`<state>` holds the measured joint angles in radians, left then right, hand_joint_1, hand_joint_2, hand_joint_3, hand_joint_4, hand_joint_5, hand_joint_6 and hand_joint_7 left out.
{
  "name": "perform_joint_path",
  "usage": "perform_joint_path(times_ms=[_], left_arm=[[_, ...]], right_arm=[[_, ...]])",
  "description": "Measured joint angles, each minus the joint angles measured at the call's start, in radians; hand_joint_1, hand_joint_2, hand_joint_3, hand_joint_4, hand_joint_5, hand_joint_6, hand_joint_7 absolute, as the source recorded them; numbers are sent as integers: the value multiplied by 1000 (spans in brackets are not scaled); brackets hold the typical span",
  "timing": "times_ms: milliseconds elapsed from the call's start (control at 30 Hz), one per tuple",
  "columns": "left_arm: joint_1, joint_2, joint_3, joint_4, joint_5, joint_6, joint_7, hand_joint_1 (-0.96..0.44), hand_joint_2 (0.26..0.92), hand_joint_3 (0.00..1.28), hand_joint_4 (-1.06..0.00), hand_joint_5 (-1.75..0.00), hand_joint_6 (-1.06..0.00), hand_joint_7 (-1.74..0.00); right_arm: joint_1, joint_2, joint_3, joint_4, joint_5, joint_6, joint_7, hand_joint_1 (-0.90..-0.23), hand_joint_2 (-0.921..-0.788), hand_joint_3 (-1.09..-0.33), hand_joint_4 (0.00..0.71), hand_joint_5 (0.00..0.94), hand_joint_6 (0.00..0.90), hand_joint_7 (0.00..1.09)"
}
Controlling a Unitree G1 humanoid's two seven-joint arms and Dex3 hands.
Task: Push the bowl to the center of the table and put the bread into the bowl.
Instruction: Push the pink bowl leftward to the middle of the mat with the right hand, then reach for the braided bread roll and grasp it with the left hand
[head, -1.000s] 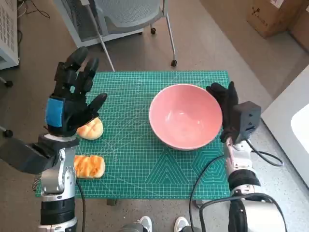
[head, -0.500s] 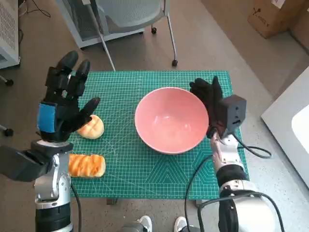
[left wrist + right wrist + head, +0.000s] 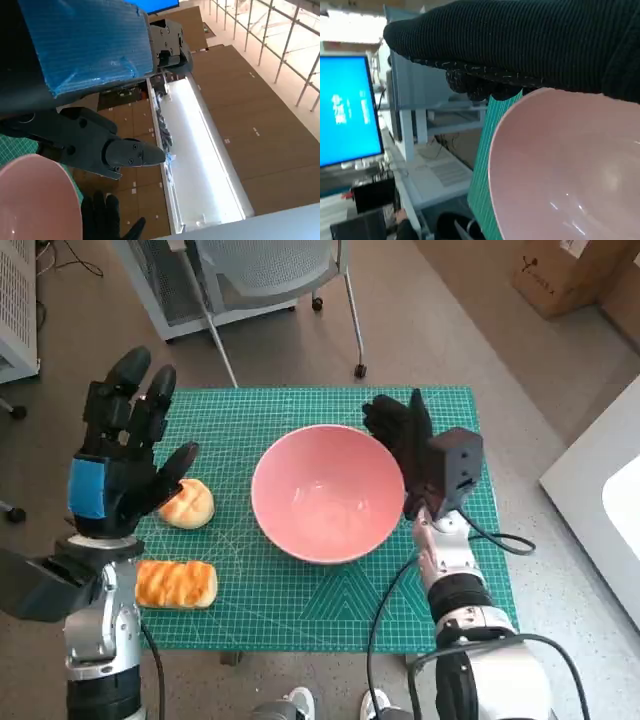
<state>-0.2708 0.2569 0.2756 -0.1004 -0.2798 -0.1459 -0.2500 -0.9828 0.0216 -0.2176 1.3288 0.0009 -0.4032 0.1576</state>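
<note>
The pink bowl [image 3: 325,492] stands near the middle of the green cutting mat [image 3: 300,590], also seen in the right wrist view as the bowl [image 3: 570,170] and in the left wrist view as the bowl [image 3: 35,200]. My gloved right hand [image 3: 400,440] presses flat against the bowl's right rim, holding nothing. Two breads lie at the mat's left: a round bun [image 3: 188,504] and a long roll [image 3: 176,583]. My left hand [image 3: 120,455] hovers raised above the bun, fingers spread, empty.
A grey chair [image 3: 270,280] stands beyond the table's far edge. A cardboard box [image 3: 560,275] sits on the floor at far right. A white surface [image 3: 610,510] lies to the right of the table. A blue monitor [image 3: 345,110] shows in the right wrist view.
My right hand has pushed the bowl leftward across the mat toward the middle. My left hand has drifted a little left, still raised and spread.
</note>
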Motion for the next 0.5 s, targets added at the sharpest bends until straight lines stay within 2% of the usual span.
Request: perform_joint_path(times_ms=[267,500], left_arm=[[20,1,1,-23,0,10,11,-399,921,245,-197,-83,1,-563],[46,13,16,-70,0,24,17,-397,921,243,-210,-85,1,-573]], right_arm=[[-21,-13,14,-3,-14,-10,9,-506,-921,-685,307,0,462,6],[-36,-66,18,-31,-12,-104,34,-488,-921,-696,271,0,441,1]])
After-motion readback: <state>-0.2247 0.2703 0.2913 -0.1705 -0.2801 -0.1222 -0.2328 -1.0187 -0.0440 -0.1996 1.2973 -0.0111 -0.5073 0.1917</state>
